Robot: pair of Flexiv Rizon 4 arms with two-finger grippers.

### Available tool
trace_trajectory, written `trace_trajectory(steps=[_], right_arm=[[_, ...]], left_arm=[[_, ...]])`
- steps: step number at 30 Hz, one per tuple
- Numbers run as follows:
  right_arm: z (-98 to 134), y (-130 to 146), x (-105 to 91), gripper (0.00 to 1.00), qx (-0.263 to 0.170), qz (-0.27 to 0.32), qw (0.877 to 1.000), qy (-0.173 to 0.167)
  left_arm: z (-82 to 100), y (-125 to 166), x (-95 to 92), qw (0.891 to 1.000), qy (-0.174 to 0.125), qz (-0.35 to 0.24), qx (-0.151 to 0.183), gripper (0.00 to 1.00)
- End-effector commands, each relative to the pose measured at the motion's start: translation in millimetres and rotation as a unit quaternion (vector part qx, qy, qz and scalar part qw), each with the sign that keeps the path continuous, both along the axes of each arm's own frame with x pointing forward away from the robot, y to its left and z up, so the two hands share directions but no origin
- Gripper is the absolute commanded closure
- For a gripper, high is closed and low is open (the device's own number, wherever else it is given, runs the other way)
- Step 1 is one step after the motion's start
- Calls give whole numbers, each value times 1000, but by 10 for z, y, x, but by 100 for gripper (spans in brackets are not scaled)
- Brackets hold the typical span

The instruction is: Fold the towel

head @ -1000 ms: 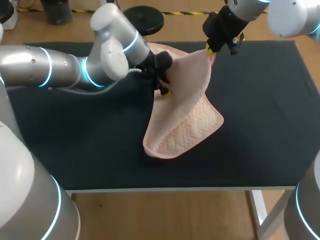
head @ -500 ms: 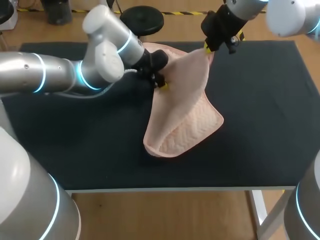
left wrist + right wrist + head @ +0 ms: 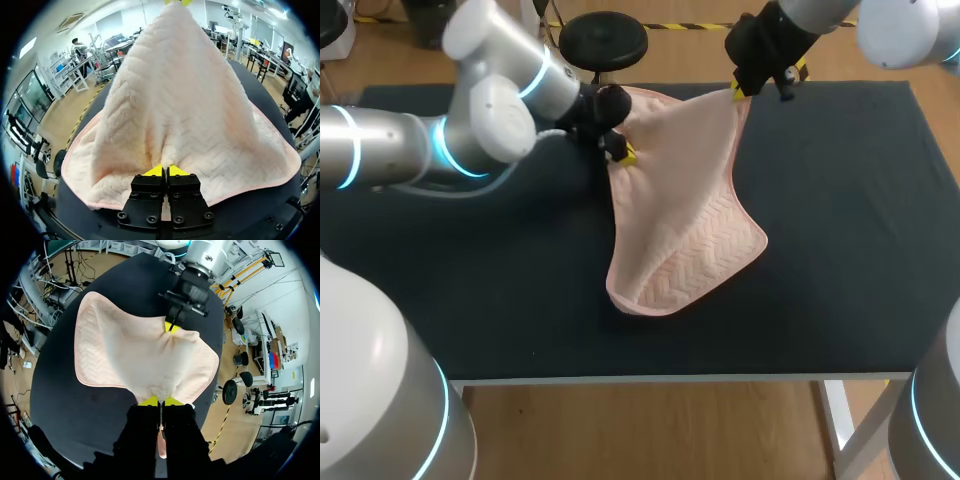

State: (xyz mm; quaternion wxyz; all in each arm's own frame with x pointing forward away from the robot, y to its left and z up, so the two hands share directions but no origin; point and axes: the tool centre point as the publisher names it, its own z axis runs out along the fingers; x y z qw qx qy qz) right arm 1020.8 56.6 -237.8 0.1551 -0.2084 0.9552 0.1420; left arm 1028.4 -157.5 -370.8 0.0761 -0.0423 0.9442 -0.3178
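your left gripper (image 3: 621, 153) is pressed together on the left side of the towel (image 3: 685, 205), between two free corners. your right gripper (image 3: 748, 92) pinches the right side, also between two free corners, at the far edge of the tabletop (image 3: 845, 250). each wrist view shows yellow tips closed on pink cloth, so both grasps look sound.

the relation that matters: the towel's middle runs left to right between your two grippers, and the towel's long axis runs across that line toward you. one free end lies on the tabletop, well nearer than either gripper and a little right of the left one. as i judge it, a fold means lifting the held middle so the two halves hang together. neither arm is better placed. the right gripper sits farther back.

hard to make out: the pinched spots themselves are buried inside the grippers. you cannot tell how much cloth rests on the tabletop and how much hangs. the near left edge looks curled under, but its underside is hidden. lift height does not read from above.
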Motion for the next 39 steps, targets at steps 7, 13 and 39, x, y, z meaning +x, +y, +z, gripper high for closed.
trace_trajectory(steps=[7,13,39], right_arm=[[128,-145,-176,100,1,-13,1000,-7],[164,-154,-321,100,11,8,1000,-9],[1090,-51,-514,100,20,20,997,-66]], left_arm=[[897,772,-144,999,-38,28,0,100],[1161,851,-131,999,-46,21,-19,100],[2471,1231,-17,982,-162,76,-65,100]])
